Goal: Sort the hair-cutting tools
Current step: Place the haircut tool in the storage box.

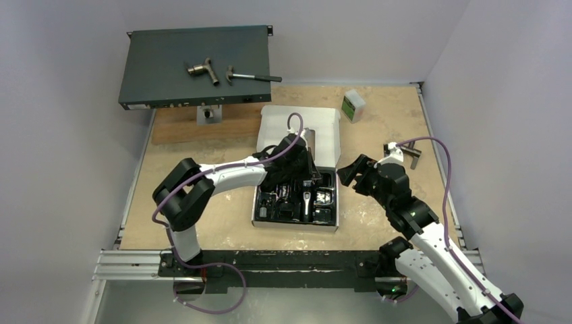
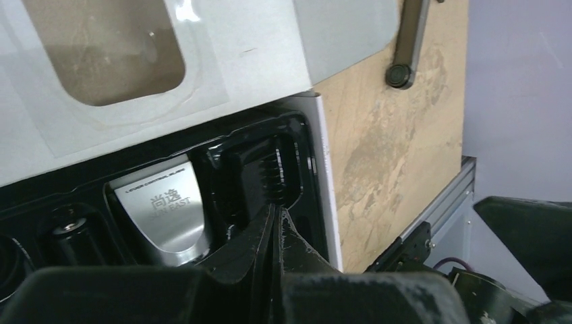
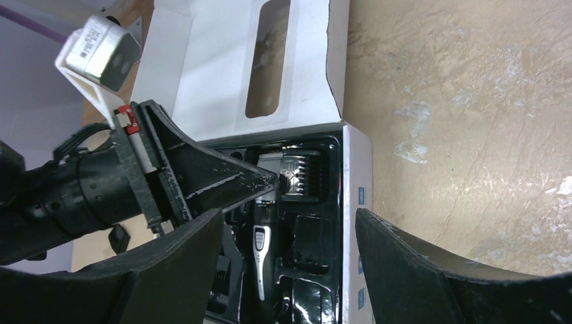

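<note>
The hair-cutting tools lie in a black moulded tray (image 1: 264, 214) inside an open white box. The slim black-and-silver clipper (image 1: 307, 202) lies along the tray; it also shows in the right wrist view (image 3: 263, 253), and its silver head shows in the left wrist view (image 2: 165, 216). A black comb attachment (image 3: 303, 177) sits in the tray's back right pocket, also in the left wrist view (image 2: 275, 172). My left gripper (image 1: 309, 170) is shut, its tips (image 2: 277, 210) down in that pocket against the comb. My right gripper (image 1: 356, 175) is open and empty, just right of the box.
The box's white lid (image 1: 297, 125) stands open behind the tray. A dark T-shaped handle (image 1: 405, 152) lies at the right. A small white-green box (image 1: 352, 106) is at the back. A grey rack unit (image 1: 162, 67) at back left carries a hammer (image 1: 253, 77) and pipe fitting (image 1: 202, 69).
</note>
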